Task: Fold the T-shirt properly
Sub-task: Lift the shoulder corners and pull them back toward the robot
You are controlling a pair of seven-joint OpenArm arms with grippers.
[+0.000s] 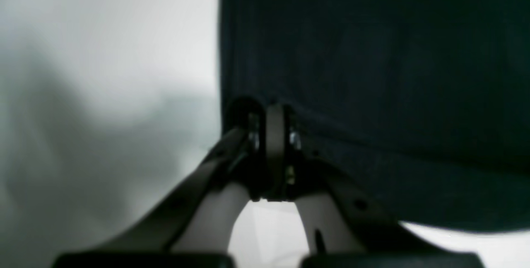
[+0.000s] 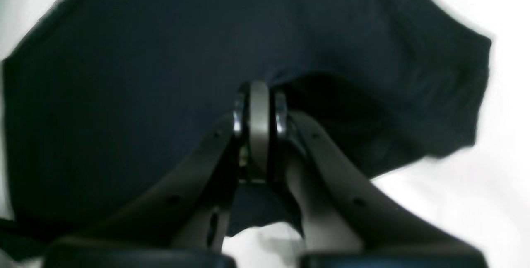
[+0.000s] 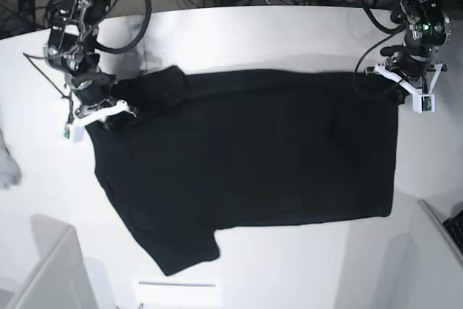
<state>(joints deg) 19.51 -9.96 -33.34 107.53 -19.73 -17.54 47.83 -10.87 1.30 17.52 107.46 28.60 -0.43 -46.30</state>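
Black T-shirt (plain side up)

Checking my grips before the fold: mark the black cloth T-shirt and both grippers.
Black cloth T-shirt (image 3: 253, 157), base view, middle of body.
Left gripper (image 1: 274, 112), left wrist view, closed fingertips at shirt edge.
Right gripper (image 2: 258, 90), right wrist view, closed fingertips pinching cloth.

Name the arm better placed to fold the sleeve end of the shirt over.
Right. Its claw is shut on the T-shirt at the shoulder beside the sleeve, while the left claw is pinching the far hem corner.
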